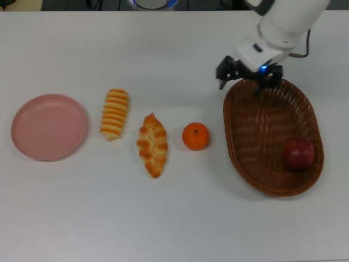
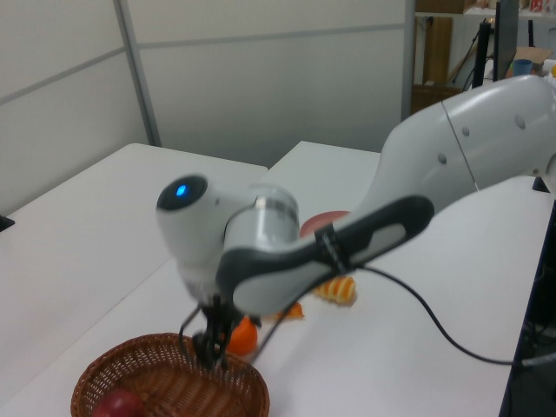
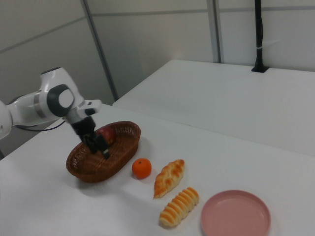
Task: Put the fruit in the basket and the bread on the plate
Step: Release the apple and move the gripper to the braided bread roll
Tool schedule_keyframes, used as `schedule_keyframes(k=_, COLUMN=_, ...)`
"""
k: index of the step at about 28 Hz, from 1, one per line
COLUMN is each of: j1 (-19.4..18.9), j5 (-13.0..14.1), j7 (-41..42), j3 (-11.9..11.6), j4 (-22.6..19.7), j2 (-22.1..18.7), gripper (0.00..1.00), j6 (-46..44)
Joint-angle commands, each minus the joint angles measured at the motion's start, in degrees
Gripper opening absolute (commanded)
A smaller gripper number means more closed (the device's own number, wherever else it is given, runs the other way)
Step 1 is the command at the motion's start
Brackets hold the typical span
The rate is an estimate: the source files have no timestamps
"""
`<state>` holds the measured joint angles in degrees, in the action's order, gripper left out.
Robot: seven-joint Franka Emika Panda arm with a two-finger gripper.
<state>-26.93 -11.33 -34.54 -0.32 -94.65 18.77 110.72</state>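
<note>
We see the dark red apple lying in the brown wicker basket, near its rim on the top view's right; the orange mandarin sits on the table just beside the basket; the striped loaf and braided loaf lie between mandarin and pink plate; the gripper hangs spread and empty over the basket's rim.
</note>
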Motion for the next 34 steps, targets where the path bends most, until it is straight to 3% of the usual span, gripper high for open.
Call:
schedule_keyframes(k=1, j1=6.27, j5=0.43, j7=-0.17, j3=-0.39, j4=-0.09, j2=-1.36, gripper=1.0, j6=-0.95)
schedule_keyframes(k=5, j1=11.09, j5=0.52, j7=0.53, j3=-0.3, j4=0.0, j2=-1.19, gripper=1.0, j6=0.45)
schedule_keyframes(k=10, j1=14.01, j5=0.35, j7=2.2, j3=-0.39, j4=0.0, j2=0.3, gripper=1.0, j6=5.46)
schedule_keyframes(k=13, j1=14.1, j5=0.26, j7=3.08, j3=-1.17, j4=0.08, j2=1.53, gripper=1.0, j6=6.7)
schedule_keyframes(k=15, j1=14.1, j5=0.35, j7=4.48, j3=-3.37, j4=0.0, j2=2.06, gripper=1.0, j6=7.58)
schedule_keyframes(k=18, j1=14.1, j5=0.44, j7=10.0, j3=-3.99, j4=-0.35, j2=2.68, gripper=1.0, j6=8.1)
schedule_keyframes(k=19, j1=14.19, j5=0.96, j7=15.07, j3=-4.08, j4=-0.36, j2=3.2, gripper=1.0, j6=8.11)
schedule_keyframes(k=24, j1=14.36, j5=4.56, j7=23.53, j3=-6.44, j4=-0.62, j2=4.08, gripper=1.0, j6=8.11)
schedule_keyframes(k=29, j1=14.36, j5=4.65, j7=29.35, j3=-6.54, j4=-0.62, j2=5.49, gripper=1.0, j6=8.19)
schedule_keyframes(k=34, j1=14.19, j5=4.39, j7=29.18, j3=-6.54, j4=-0.44, j2=7.24, gripper=1.0, j6=8.37)
